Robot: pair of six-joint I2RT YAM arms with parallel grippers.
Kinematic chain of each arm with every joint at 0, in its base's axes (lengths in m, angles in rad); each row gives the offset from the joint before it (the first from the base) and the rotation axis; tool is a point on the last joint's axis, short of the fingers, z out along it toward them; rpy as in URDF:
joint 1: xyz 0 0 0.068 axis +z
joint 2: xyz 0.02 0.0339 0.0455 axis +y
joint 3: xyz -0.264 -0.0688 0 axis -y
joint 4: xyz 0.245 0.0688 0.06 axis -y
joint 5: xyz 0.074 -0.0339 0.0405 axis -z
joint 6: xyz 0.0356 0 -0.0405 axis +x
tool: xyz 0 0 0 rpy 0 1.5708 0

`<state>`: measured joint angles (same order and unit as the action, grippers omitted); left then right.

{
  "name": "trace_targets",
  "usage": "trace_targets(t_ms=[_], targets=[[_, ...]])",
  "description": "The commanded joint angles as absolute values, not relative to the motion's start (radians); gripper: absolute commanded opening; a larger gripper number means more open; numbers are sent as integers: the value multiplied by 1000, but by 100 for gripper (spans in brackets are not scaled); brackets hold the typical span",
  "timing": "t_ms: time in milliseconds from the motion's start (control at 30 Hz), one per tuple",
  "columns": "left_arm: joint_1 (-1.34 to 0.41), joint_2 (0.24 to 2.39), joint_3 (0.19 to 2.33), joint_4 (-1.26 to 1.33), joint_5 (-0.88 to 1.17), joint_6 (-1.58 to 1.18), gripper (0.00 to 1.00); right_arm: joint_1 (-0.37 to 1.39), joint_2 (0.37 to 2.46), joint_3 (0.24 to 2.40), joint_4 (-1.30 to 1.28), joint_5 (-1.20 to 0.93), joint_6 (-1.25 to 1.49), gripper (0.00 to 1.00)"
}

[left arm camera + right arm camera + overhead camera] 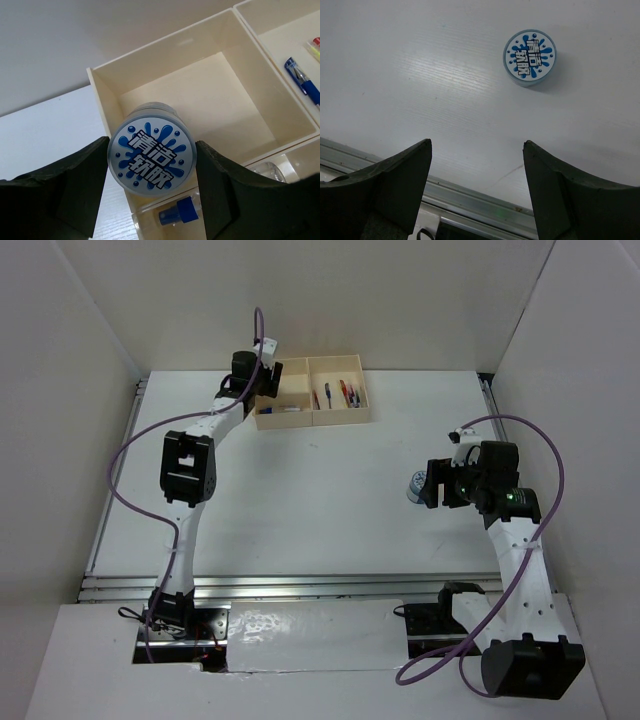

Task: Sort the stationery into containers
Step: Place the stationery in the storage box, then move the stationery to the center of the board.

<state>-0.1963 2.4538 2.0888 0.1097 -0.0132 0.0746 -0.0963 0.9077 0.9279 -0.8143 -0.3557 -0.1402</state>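
The cream-yellow box (pixel 340 418) stands at the back middle of the table. My left gripper (pixel 268 380) is over its left end, shut on a round blue-and-white cylinder (pixel 152 155) held above the square small compartment (pixel 225 95). A clear tube with a blue end (pixel 179 212) lies in the narrow front compartment. Red and blue pens (pixel 345 393) lie in the large right section, and a blue pen (pixel 303 82) shows in the left wrist view. My right gripper (pixel 430 487) is open and empty (pixel 477 150). A second cylinder (pixel 530 57) stands upright on the table beyond its tips (pixel 415 484).
A metal rail (pixel 300 585) runs along the table's near edge and shows below the right fingers (pixel 470 200). White walls close in the table on the left, back and right. Purple cables (pixel 130 455) hang off both arms.
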Motion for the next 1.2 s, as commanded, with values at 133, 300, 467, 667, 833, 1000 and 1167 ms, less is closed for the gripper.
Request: trace_targets(t_ms=[133,300,467,667,833,1000,1167], targets=[[-196,2464,2160,170,-48,72,61,-104,911,917,-765,-360,-140,81],[-195,2473,2174,163,-54,74,87,-104,913,908,-755,-356,-133,82],[-196,2474,2194,161,-44,74,94,-104,916,902,-744,-351,-135,83],[-195,2404,2183,186,-34,89,96,-104,905,888,-723,-338,-143,83],[-192,2229,2082,158,26,57,99,-95,914,856,-687,-305,-143,84],[-169,1962,1881,71,109,9,99,-57,971,831,-635,-235,-124,84],[-88,1728,1676,-32,187,-83,99,-14,1087,845,-569,-126,-109,88]])
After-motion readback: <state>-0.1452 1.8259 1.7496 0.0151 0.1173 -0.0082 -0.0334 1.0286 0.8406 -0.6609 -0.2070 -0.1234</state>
